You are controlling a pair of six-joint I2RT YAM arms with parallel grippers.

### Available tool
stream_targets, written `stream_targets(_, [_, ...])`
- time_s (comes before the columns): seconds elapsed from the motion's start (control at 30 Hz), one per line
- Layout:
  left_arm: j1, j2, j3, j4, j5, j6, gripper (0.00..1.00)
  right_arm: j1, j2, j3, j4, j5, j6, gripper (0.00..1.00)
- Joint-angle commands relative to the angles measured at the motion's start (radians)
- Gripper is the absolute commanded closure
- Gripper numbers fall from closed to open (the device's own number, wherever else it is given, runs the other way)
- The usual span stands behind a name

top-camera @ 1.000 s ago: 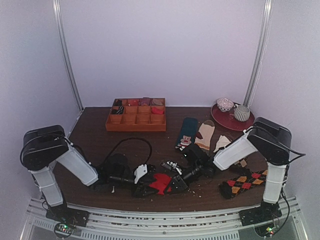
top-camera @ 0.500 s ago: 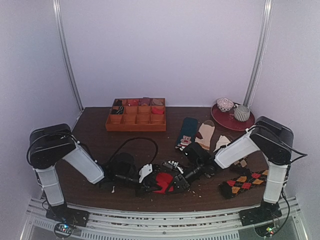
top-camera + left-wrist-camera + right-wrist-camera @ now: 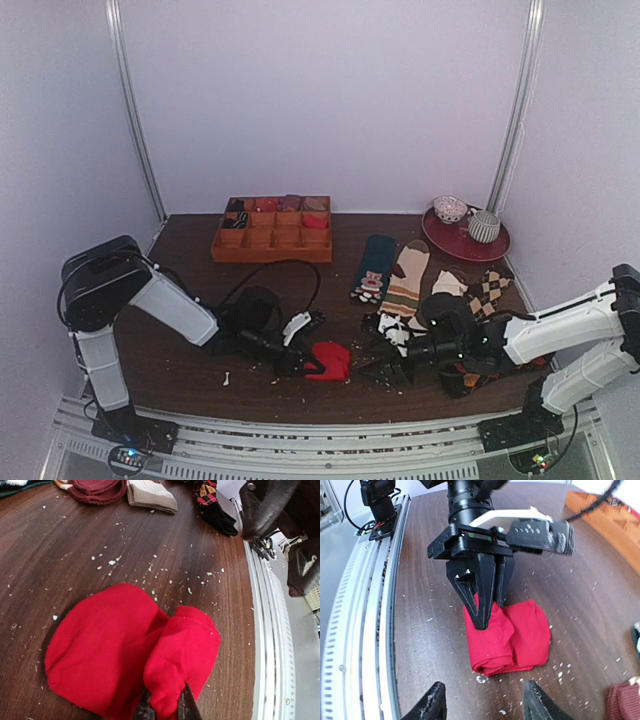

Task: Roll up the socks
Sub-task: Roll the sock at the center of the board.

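The red socks [image 3: 328, 361] lie as a compact rolled bundle on the brown table near its front edge. They also show in the left wrist view [image 3: 130, 650] and in the right wrist view [image 3: 507, 637]. My left gripper [image 3: 305, 365] is shut on a fold of the bundle; its fingertips [image 3: 145, 711] pinch the red cloth, as the right wrist view shows too [image 3: 487, 612]. My right gripper [image 3: 385, 365] is open and empty, a short way right of the bundle, its fingers [image 3: 434, 706] apart from it.
An orange divided tray [image 3: 272, 232] stands at the back. A teal bear sock [image 3: 374, 265], a striped sock [image 3: 405, 275] and argyle socks [image 3: 490, 290] lie right of centre. A red plate [image 3: 462, 240] with cups sits back right. White crumbs dot the wood.
My right arm has drawn back to the right, away from the socks, and its gripper is off them. My left gripper has closed on the bundle.
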State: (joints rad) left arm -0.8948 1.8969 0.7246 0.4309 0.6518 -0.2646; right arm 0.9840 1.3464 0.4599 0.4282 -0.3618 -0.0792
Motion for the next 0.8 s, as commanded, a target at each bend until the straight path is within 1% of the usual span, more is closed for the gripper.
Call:
stream_targets(0.0, [0.014, 0.093, -0.033, -0.325, -0.008, -0.04, 1.0, 0.038, 0.018, -0.012, 0.145, 0.118, -0.2, 0.47])
stream_targets(0.13, [0.014, 0.095, -0.013, -0.34, -0.005, -0.041, 1.0, 0.101, 0.135, 0.079, 0.066, 0.158, -0.29, 0.46])
stream_targets(0.2, [0.014, 0.096, -0.004, -0.351, -0.007, -0.037, 1.0, 0.119, 0.177, 0.107, 0.062, 0.161, -0.305, 0.45])
stream_targets(0.3, [0.014, 0.1, 0.001, -0.36, -0.01, -0.033, 1.0, 0.13, 0.217, 0.131, 0.069, 0.14, -0.309, 0.46])
stream_targets(0.43, [0.014, 0.103, 0.004, -0.365, -0.01, -0.027, 1.0, 0.135, 0.26, 0.154, 0.056, 0.093, -0.3, 0.5])
stream_targets(0.6, [0.014, 0.104, 0.002, -0.369, -0.011, -0.021, 1.0, 0.139, 0.316, 0.163, 0.06, 0.178, -0.271, 0.5])
stream_targets(0.77, [0.014, 0.106, 0.002, -0.373, -0.017, -0.018, 1.0, 0.139, 0.369, 0.193, 0.035, 0.192, -0.276, 0.49])
